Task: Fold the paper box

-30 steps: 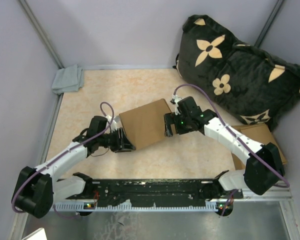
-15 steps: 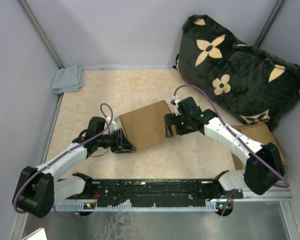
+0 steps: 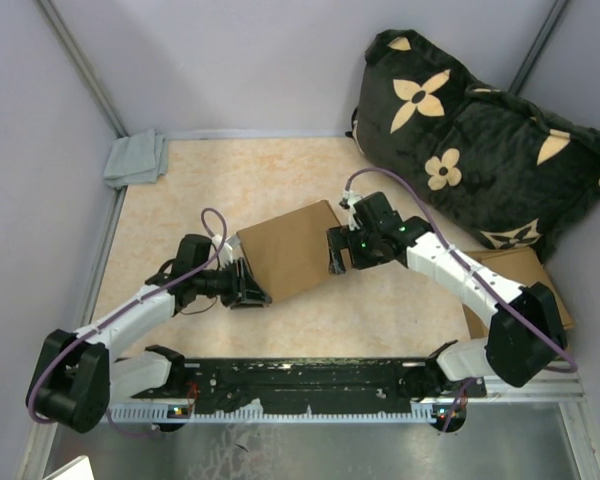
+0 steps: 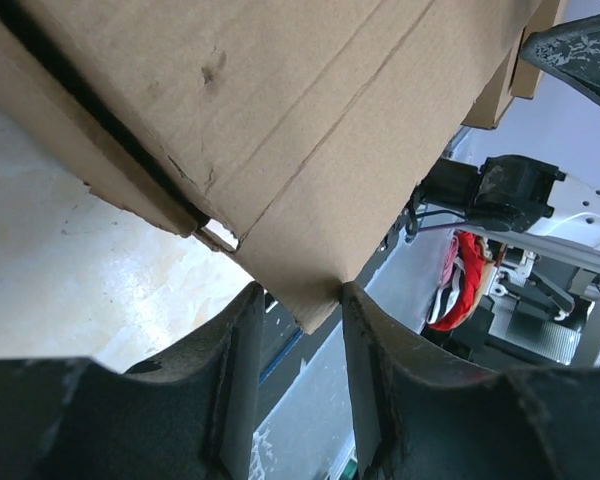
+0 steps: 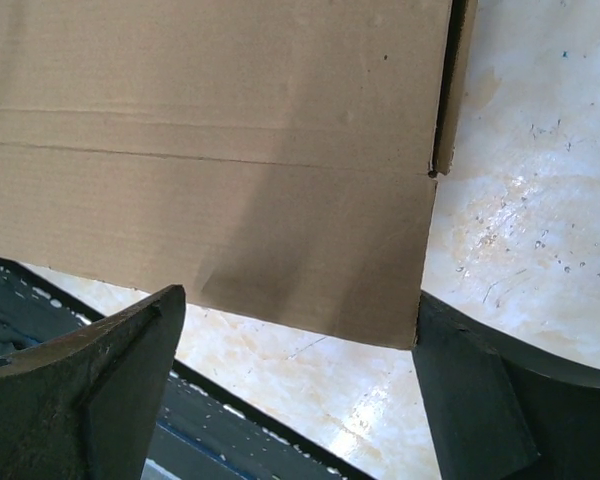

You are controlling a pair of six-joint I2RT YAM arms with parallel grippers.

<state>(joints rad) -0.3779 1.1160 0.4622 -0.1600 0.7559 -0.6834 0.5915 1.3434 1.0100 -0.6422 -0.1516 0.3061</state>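
The paper box (image 3: 285,248) is a plain brown, folded-down cardboard box lying tilted in the middle of the table. My left gripper (image 3: 248,285) is at its near left corner. In the left wrist view the jaws (image 4: 302,340) have closed in on a pointed cardboard corner (image 4: 305,295) that touches both fingers. My right gripper (image 3: 337,252) is at the box's right edge. In the right wrist view it (image 5: 295,370) is wide open, with the box's flat panel (image 5: 220,150) just beyond the fingertips and its corner touching the right finger (image 5: 480,400).
A big dark pillow with tan flowers (image 3: 480,140) fills the back right. A flat brown cardboard sheet (image 3: 520,275) lies under the right arm. A grey cloth (image 3: 137,158) sits in the back left corner. Walls close in on the left, back and right.
The right gripper has stayed in place at the box's right edge. The box and the left gripper have hardly moved.
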